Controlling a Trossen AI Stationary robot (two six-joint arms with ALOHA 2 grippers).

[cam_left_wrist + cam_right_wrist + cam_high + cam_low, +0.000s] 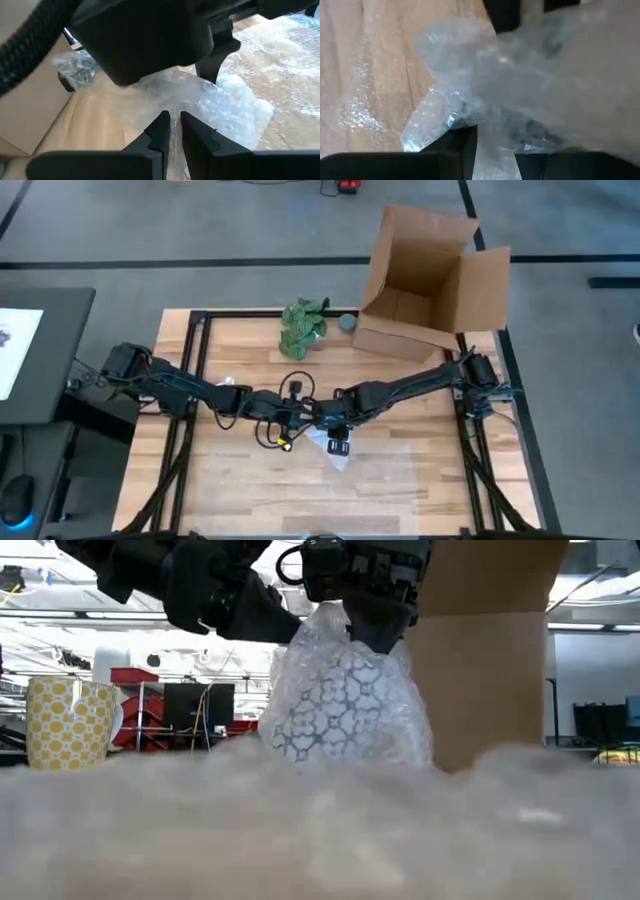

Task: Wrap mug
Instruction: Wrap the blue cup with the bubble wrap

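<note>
Both pincers pinch bubble wrap (345, 705) bundled upright around the mug (335, 710).

Mug, wrapped in bubble wrap, near middle of table.

The mug (345, 705) stands upright, wholly enclosed in clear bubble wrap; a white body with blue patterning shows through the film in the low view. Wrap is gathered to a bunch above it. From above only a crumpled clear bundle shows, slightly toward the front edge of the table.
</note>
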